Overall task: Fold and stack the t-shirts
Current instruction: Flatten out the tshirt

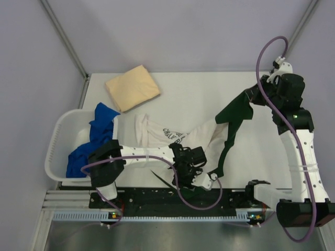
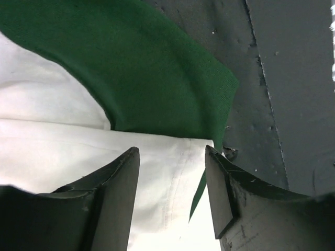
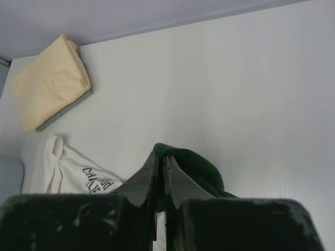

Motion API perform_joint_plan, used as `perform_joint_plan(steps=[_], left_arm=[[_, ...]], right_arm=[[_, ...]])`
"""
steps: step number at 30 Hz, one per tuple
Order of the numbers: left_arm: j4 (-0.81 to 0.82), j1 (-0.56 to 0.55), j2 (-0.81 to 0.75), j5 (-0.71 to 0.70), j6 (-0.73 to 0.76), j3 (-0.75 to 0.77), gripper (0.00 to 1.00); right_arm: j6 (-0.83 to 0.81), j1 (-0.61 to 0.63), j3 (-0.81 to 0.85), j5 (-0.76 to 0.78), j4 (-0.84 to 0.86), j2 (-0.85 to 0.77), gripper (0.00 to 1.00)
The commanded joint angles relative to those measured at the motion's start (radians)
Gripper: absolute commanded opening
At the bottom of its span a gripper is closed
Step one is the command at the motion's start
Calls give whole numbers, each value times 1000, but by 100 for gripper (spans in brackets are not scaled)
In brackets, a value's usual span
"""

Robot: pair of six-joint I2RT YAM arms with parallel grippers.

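Note:
The white t-shirt with dark green sleeves and black print [image 1: 172, 137] lies stretched across the middle of the table. My right gripper [image 1: 256, 95] is shut on one green sleeve [image 3: 201, 168] and holds it up off the table at the right. My left gripper [image 1: 205, 180] is open at the near edge. Its fingers [image 2: 123, 178] stand on either side of the shirt's white hem [image 2: 167, 172], with the other green sleeve [image 2: 141, 68] just ahead. A folded tan t-shirt [image 1: 132, 87] lies at the back left. Blue t-shirts [image 1: 97, 140] hang in and over the basket.
A white plastic basket [image 1: 56, 142] stands at the left edge of the table. The dark rail with the arm bases [image 1: 172, 201] runs along the near edge. Grey walls close the table at the back and sides. The tan t-shirt also shows in the right wrist view [image 3: 49, 81].

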Motion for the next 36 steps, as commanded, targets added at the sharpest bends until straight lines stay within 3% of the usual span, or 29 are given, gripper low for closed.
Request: perform_joint_plan(steps=[1,6,7,8,10,12,18,25,29,36], left_arm=[[59,-16,30,-10,6,-45,56],[75,-16,35,-39,16,-54,49],[79,-16,35,-53,18,-56,42],[79,-15,35,-68,19,-57,29],[76,-12,31,-82,23,-58,10],[76,-7,21,-73,20,-54,0],[50,36,-11,-85,9,-18,0],[-116,282,-205,-100,-25,240,0],[-28,433,-363,-255,-25,350,0],[12,612,-428,-476,-10,692,0]], right_arm=[[-15,-2,5,11,52,-30,0],[-20,-4,5,12,54,-30,0],[-20,-4,4,12,52,-30,0],[-21,-5,5,12,54,-30,0],[-23,-4,4,15,52,-32,0],[-24,-4,5,20,52,-32,0],[-34,-4,13,26,49,-41,0],[-61,-40,143,204,9,-84,0],[-102,-43,319,267,-9,-95,0],[-181,-43,641,360,-32,-55,0]])
